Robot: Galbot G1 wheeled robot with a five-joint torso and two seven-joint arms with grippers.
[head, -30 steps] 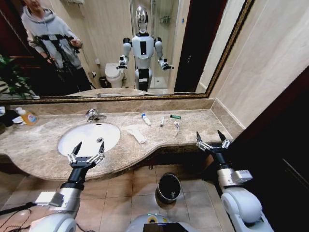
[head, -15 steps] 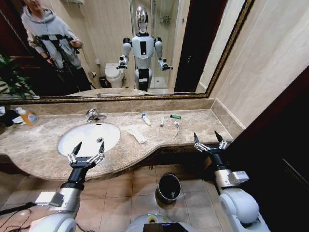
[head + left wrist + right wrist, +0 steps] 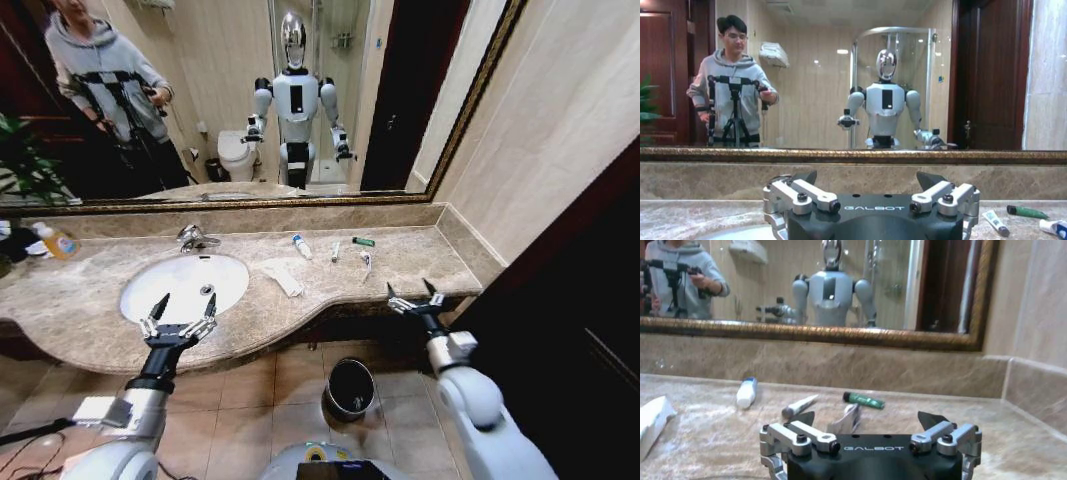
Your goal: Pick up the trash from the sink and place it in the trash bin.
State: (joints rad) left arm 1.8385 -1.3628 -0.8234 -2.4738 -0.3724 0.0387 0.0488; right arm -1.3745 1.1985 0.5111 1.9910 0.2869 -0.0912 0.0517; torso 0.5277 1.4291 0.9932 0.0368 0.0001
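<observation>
**Hovering pincers over a littered marble surface**

Reaching in from the lower right of the head frame, the right pincer [image 3: 410,293] hung with its fingers spread at the front edge of the beige-brown marble surface [image 3: 90,320], empty. The left pincer [image 3: 178,318] sat at lower left, fingers likewise spread and empty, over the front rim of the white oval sink [image 3: 165,290] with its chrome faucet [image 3: 193,237].

The trash lay on the surface to the right of the sink, not in the basin. A crumpled white paper towel [image 3: 282,277] rested just beside the sink's rim. Farther back, near the mirror, lay a tiny white blue-capped bottle [image 3: 302,246], two small white tubes [image 3: 336,251] and a short green stick [image 3: 363,241], all apart from one another and from both pincers.

On the tiled floor at bottom centre stood the small round black trash bin [image 3: 349,387] with its shiny metallic rim, below the surface's edge.
</observation>
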